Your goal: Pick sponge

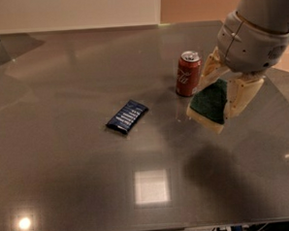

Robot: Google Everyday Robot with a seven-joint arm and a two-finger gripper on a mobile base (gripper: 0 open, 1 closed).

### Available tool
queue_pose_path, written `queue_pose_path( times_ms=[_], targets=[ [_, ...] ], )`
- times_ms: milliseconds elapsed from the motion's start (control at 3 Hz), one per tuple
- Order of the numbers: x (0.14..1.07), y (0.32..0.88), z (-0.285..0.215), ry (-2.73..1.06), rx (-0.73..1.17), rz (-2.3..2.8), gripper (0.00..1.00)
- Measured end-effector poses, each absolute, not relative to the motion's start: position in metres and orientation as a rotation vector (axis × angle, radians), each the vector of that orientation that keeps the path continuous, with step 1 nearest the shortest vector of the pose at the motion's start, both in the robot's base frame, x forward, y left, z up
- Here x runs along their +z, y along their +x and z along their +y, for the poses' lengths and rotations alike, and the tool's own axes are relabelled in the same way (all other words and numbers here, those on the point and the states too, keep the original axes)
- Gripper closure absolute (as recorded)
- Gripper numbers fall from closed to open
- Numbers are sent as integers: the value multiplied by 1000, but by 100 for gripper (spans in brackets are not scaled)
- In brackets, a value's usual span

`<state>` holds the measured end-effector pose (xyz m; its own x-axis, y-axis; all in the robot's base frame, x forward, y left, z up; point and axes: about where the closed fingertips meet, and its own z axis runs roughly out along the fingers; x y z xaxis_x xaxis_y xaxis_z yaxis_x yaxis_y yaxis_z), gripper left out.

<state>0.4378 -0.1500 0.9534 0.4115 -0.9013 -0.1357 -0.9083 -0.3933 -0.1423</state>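
pincer (215, 106) clamping sponge (207, 100), hanging over glossy grey counter (90, 188) | sponge showing coarse dark-green top, pale foam rim | hovering near cylindrical red can (187, 74)

On my screen the table (55, 73) carries a packet (127, 116) near its middle and a can (187, 74) to the packet's right, further back. I see the gripper (224, 95) at the right, just beside the can, clamped on the sponge (208, 104), which hangs above the table.
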Motion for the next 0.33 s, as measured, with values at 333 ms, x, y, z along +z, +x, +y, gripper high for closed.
queue_pose_path(
  times_ms=[333],
  targets=[
    [954, 445, -146, -2451, 31, 1594, 100]
  ],
)
